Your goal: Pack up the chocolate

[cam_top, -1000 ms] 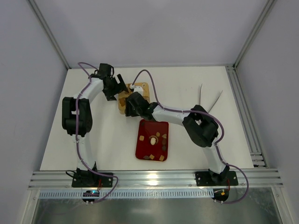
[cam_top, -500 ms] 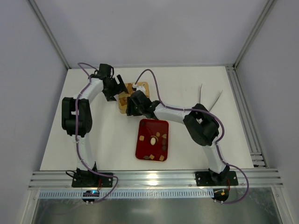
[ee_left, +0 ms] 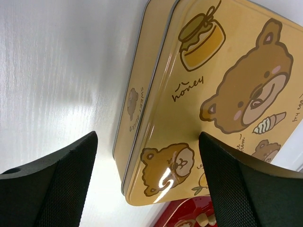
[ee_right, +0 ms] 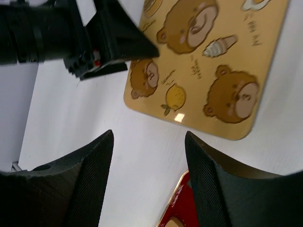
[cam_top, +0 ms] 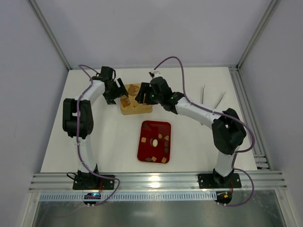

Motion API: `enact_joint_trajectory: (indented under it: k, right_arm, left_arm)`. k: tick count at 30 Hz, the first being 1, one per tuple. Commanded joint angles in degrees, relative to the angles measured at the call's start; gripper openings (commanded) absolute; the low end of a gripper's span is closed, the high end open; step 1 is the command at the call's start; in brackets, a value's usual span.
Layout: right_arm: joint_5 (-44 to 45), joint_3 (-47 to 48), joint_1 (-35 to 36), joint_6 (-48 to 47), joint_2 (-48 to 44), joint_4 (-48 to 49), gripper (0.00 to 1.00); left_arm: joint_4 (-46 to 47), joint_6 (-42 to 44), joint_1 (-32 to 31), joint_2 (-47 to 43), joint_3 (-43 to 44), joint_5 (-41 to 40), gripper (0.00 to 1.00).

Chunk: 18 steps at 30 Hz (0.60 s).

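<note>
The chocolate (cam_top: pixel 154 142), small brown, tan and cream pieces, lies in the red tray (cam_top: pixel 147 128) at the table's middle. A few pieces show at the bottom of the left wrist view (ee_left: pixel 204 219). The gold tin (cam_top: pixel 135 105) with a bear-print lid (ee_left: pixel 222 85) stands behind the tray, lid on. My left gripper (cam_top: pixel 119 92) is open and empty at the tin's left corner (ee_left: pixel 147 137). My right gripper (cam_top: pixel 142 96) is open and empty, raised over the tin's right side. Its wrist view (ee_right: pixel 149 134) looks down on the lid (ee_right: pixel 213 52) and the tray's edge (ee_right: pixel 176 203).
A pair of white tongs lies at the back right of the table. A metal rail (cam_top: pixel 246 118) runs along the right edge. Grey walls close in the back and sides.
My right arm has swung back and to the right, from over the tin's near edge to its far right side. The tin's lid now shows more. The left arm has barely moved.
</note>
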Motion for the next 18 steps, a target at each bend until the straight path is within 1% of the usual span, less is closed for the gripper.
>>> enact_joint_trajectory:
  k: [1, 2, 4, 5, 6, 11, 12, 15, 18]
  right_arm:
    - [-3.86, 2.28, -5.24, 0.48, -0.23, -2.01, 0.64]
    - [-4.83, 2.81, -7.25, 0.57, 0.39, -2.19, 0.64]
    - [-7.2, 5.44, -8.85, 0.66, 2.49, -2.98, 0.65]
    - [-7.91, 6.76, -10.07, 0.57, 5.2, -4.2, 0.65]
    - [-8.87, 9.29, -10.43, 0.48, 6.53, -4.91, 0.65]
    - [-11.34, 15.81, -12.1, 1.27, 14.44, -7.46, 0.66]
    - [-11.78, 18.08, -12.54, 1.62, 17.15, -7.73, 0.66]
    - [-13.98, 21.52, -13.07, 3.38, 21.12, -8.52, 0.66]
    - [-14.33, 22.15, -13.42, 4.26, 22.63, -8.61, 0.66]
  left_arm:
    - [-0.58, 0.52, 0.1, -0.03, -0.51, -1.97, 0.85]
    - [-0.49, 0.43, 0.1, 0.23, -0.69, -2.23, 0.85]
    - [-0.93, 0.34, 0.01, 0.58, -0.78, -2.93, 0.83]
    - [-1.11, 0.26, 0.1, 1.11, -0.86, -3.02, 0.83]
    - [-1.54, 0.17, 0.01, 1.37, -0.95, -3.2, 0.82]
    - [-2.16, 0.08, 0.01, 2.6, -2.09, -4.69, 0.81]
    - [-2.25, 0.08, 0.01, 3.04, -2.18, -4.78, 0.81]
    - [-2.6, 0.08, 0.01, 3.22, -2.62, -5.04, 0.8]
    - [-2.87, 0.08, -0.08, 2.96, -3.15, -5.39, 0.8]
